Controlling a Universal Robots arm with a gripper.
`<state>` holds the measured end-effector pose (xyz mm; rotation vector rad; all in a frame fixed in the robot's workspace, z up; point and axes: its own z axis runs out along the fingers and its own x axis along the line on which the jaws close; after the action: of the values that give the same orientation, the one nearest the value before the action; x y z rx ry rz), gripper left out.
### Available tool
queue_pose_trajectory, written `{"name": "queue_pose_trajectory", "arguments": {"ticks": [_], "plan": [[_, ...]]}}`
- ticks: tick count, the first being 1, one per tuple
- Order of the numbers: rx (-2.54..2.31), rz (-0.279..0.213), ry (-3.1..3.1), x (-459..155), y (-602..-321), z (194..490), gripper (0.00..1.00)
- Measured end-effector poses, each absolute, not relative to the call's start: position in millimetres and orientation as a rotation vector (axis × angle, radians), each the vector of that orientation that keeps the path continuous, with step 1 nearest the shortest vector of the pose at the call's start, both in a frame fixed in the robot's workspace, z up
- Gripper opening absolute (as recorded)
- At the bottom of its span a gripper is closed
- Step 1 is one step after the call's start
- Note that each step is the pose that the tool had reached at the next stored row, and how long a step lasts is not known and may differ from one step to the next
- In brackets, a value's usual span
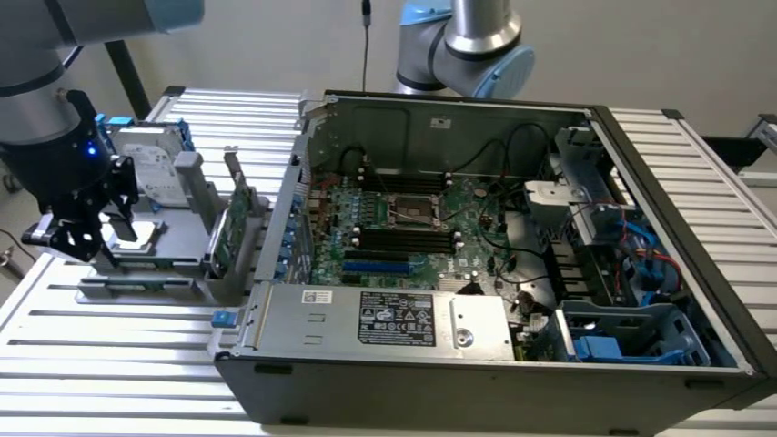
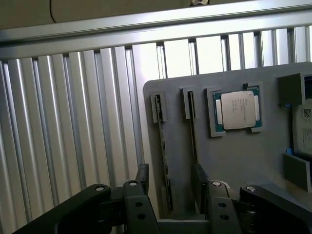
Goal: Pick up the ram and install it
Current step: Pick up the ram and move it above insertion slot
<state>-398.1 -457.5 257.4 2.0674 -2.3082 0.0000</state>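
In the wrist view, two thin green ram sticks stand on edge in slots of a grey holder plate [image 2: 229, 161]. One ram stick [image 2: 164, 161] runs down between my fingers; the other ram stick [image 2: 193, 129] lies beside the right finger [image 2: 201, 181]. My gripper [image 2: 170, 187] is open and straddles the first stick without touching it. In the exterior view my gripper [image 1: 83, 238] hangs low over the holder [image 1: 170, 246], at the exterior view's left of the open computer case [image 1: 486, 364]. The motherboard's black memory slots [image 1: 395, 241] lie inside the case.
On the holder sit a processor chip [image 2: 239, 109], a silver hard drive [image 1: 152, 159] and an upright green expansion card [image 1: 231, 228]. A second arm [image 1: 468, 41] stands behind the case. Cables and drive cages crowd the case's right side. The table is ribbed metal [image 1: 122, 364].
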Motion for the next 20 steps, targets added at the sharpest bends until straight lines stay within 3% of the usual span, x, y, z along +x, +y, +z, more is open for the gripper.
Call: {"name": "queue_pose_trajectory", "arguments": {"ticks": [20], "plan": [[2.143,0.002,-2.239,-399.9,-457.8,254.2,0.48]]}}
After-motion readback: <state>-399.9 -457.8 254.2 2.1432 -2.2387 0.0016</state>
